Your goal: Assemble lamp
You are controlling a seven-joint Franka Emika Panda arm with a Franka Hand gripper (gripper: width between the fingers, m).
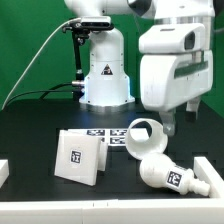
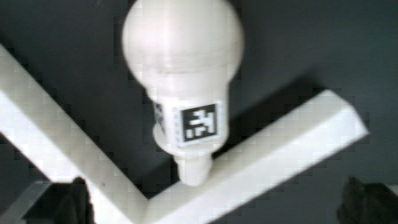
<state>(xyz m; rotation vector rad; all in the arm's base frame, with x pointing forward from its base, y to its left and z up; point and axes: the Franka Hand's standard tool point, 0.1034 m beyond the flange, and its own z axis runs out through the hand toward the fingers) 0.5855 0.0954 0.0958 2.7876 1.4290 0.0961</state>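
Count, your check: lamp parts, three. One flat square base, one tapered hollow shade, one bulb on its stem. All three lie loose and apart on the black table. You also have one marker board behind the base, one robot pedestal at the back, and one gripper with two fingers.

Gripper state: released. In the wrist view you see one dark finger at each lower corner, spread wide, with nothing clamped between them.

Bulb relative to gripper: in the exterior view the bulb lies on its side on the table below the gripper and clear of it, with its round end toward the exterior view's left and its tagged stem toward the exterior view's right. The wrist view looks straight down on it. The stem tip points at the gap between the fingers and ends over the corner where two white rails meet. You cannot tell whether the stem touches the rails.

Shade: on its side, mouth facing the camera, just beside the gripper on the exterior view's left.

Base: well to the exterior view's left, one tag showing.
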